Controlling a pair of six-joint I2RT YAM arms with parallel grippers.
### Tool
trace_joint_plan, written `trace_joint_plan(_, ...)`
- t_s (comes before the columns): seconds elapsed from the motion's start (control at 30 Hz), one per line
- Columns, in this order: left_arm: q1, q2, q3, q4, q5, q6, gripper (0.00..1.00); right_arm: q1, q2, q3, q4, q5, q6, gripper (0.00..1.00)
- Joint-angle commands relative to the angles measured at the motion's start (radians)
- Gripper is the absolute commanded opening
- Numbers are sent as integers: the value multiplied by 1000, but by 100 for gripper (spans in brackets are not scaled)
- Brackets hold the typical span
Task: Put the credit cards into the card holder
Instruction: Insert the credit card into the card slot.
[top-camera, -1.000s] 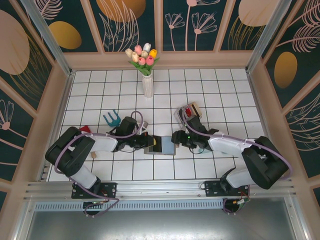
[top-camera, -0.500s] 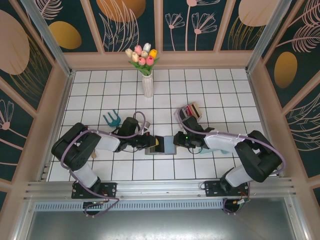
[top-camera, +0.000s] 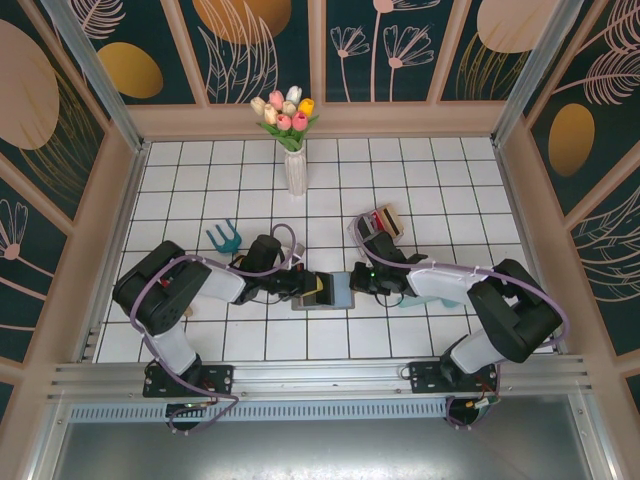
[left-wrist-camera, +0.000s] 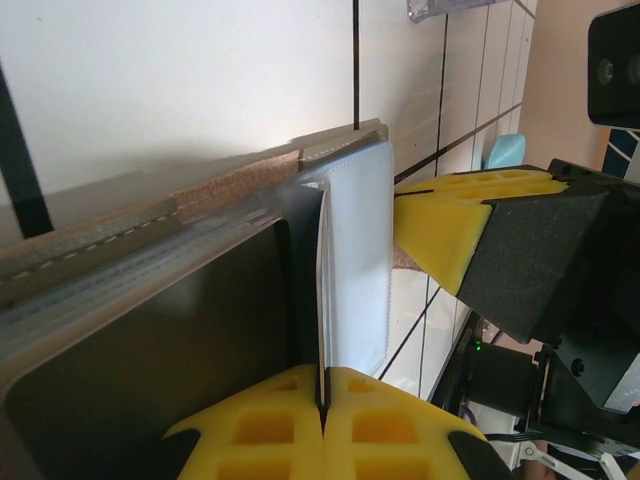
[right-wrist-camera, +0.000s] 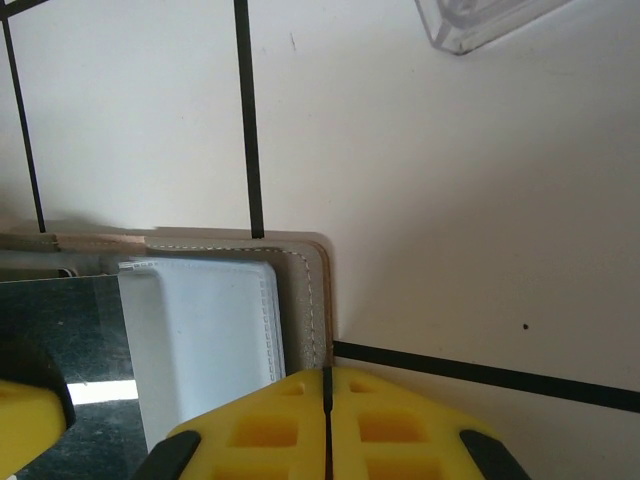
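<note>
Wrist view, left gripper (left-wrist-camera: 322, 392): pads pressed flat together, no gap. A thin dark edge runs up out of the seam; cannot tell whether it is a card or a pocket edge. Directly ahead of the tips lies the open wallet (left-wrist-camera: 340, 148), with a glossy black card (left-wrist-camera: 170, 330) to the left of the seam and a pale blue pocket (left-wrist-camera: 355, 270) to the right. The right gripper (right-wrist-camera: 327, 388) is closed too, pads meeting, tips touching the wallet's tan stitched corner (right-wrist-camera: 300, 290). Whether that edge is pinched between them, cannot tell. From this side the pocket (right-wrist-camera: 200, 340) sits just ahead-left of the tips, with the black card (right-wrist-camera: 60, 330) beyond it. From above, the two grippers face each other across the wallet (top-camera: 338, 296), the left one (top-camera: 305, 288) over its left half and the right one (top-camera: 352, 282) at its right edge. A clear rack (top-camera: 372, 228) stands beyond the right gripper, apart from it, holding red and tan cards (top-camera: 385, 217).
</note>
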Motion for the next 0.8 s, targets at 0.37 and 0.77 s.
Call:
trace_joint_plan(0.37,-47,24,74,-107,-92,-1,13,11,7,-17,8,-23,19,1)
trace_joint_plan(0.77,-48,-105,100,-350,-211,109,32,9,4,-10,-36,27,15,1)
